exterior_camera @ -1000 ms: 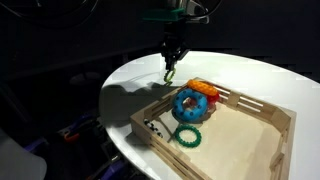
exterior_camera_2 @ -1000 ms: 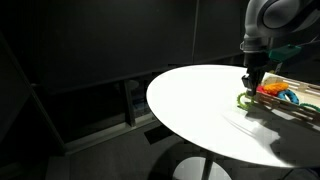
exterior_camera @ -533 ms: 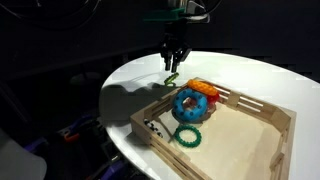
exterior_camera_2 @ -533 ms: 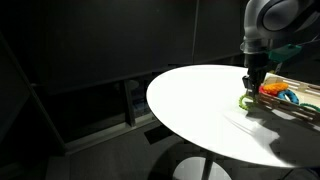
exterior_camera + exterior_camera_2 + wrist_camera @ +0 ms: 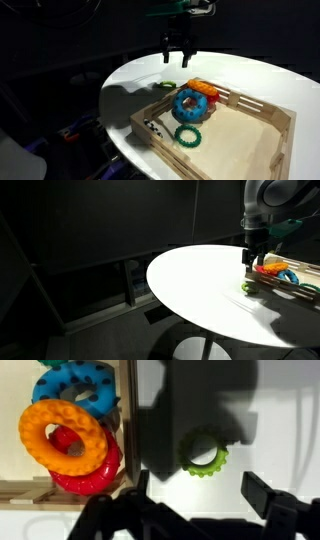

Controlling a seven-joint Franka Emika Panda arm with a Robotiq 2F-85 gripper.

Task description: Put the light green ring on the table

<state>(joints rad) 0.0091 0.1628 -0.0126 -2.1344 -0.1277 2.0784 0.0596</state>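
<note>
One ring is down now: the light green ring (image 5: pixel 203 452) is lying flat on the desk (image 5: pixel 190 280), in from its edge, beside the wooden tray (image 5: pixel 288 122). The tool (image 5: pixel 178 58) is lifting clear, spread wide and empty, so the placing is looking done.

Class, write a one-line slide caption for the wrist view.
Open gripper over the light green ring lying on the table, beside the wooden tray of rings.

wooden tray (image 5: pixel 287 128) | orange ring (image 5: pixel 204 91) over red ring (image 5: pixel 90 480) | blue ring (image 5: pixel 181 111) beside | green bumpy ring (image 5: pixel 177 135) apart
</note>
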